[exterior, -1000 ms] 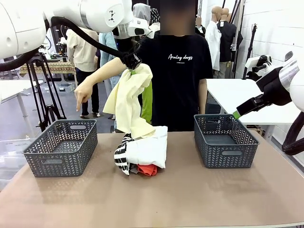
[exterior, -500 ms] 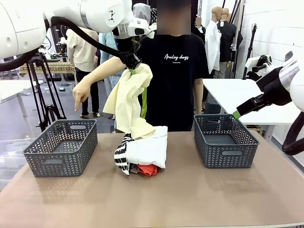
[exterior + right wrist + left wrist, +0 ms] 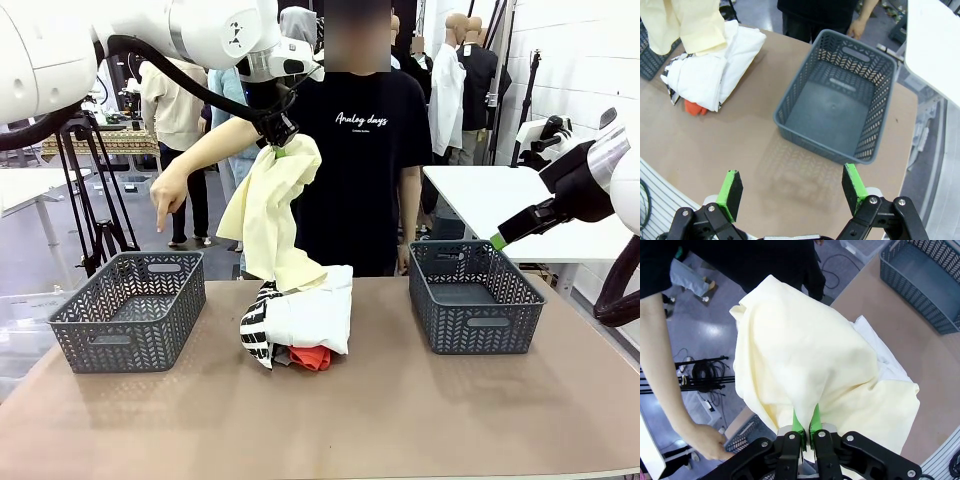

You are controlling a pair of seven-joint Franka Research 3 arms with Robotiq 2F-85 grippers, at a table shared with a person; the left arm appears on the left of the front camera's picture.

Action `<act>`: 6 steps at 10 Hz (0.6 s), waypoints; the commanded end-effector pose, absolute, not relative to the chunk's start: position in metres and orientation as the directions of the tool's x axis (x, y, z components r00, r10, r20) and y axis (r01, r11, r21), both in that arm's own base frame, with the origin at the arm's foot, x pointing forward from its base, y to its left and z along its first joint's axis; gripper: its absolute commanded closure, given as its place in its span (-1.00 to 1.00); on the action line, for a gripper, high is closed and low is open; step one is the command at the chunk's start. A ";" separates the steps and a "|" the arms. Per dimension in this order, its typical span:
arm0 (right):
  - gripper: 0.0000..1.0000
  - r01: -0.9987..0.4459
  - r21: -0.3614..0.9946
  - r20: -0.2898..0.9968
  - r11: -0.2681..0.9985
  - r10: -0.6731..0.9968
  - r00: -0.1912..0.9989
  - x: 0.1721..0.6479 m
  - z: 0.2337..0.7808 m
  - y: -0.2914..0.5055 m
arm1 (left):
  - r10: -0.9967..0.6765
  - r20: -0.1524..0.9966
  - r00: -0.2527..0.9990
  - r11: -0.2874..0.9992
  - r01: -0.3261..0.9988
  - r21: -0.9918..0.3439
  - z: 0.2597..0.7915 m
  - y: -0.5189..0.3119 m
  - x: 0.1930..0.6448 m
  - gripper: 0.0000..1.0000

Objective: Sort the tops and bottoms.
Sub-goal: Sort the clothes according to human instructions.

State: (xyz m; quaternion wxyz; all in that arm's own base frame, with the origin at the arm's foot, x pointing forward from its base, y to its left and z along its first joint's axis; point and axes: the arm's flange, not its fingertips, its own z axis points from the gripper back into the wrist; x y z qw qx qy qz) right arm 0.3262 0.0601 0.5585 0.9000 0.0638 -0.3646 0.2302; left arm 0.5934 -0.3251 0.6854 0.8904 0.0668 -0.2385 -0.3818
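L basket (image 3: pixel 128 310) sits nr table's L edge, person's hand (image 3: pixel 170 196) pointing down above it. L gripper (image 3: pixel 277 140) clamped on pale yellow garment (image 3: pixel 268 215), held high over far edge, its lower end resting on pile (image 3: pixel 310 322) (white, b&w, orange-red) at centre; table (image 3: pixel 380 420) bare along near edge. R basket (image 3: pixel 473 297) far R, w/ R gripper (image 3: pixel 792 186) in free air nr it, jaws spread wide, holding nothing.

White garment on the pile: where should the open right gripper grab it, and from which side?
Probably pinch the white garment at its bare edge toward the right basket, descending from above on that side; the pale yellow garment drapes over its other end.
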 end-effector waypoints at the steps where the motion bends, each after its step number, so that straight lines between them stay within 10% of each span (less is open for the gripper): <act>1: -1.00 -0.467 -0.045 0.685 0.883 0.367 0.629 0.327 0.557 0.060 | -0.723 0.428 0.543 0.685 0.645 0.339 0.725 -0.309 0.557 1.00; 6: -1.00 -0.467 -0.045 0.685 0.883 0.367 0.629 0.327 0.557 0.060 | -0.457 0.424 0.782 0.854 0.251 0.456 0.738 -0.187 0.497 1.00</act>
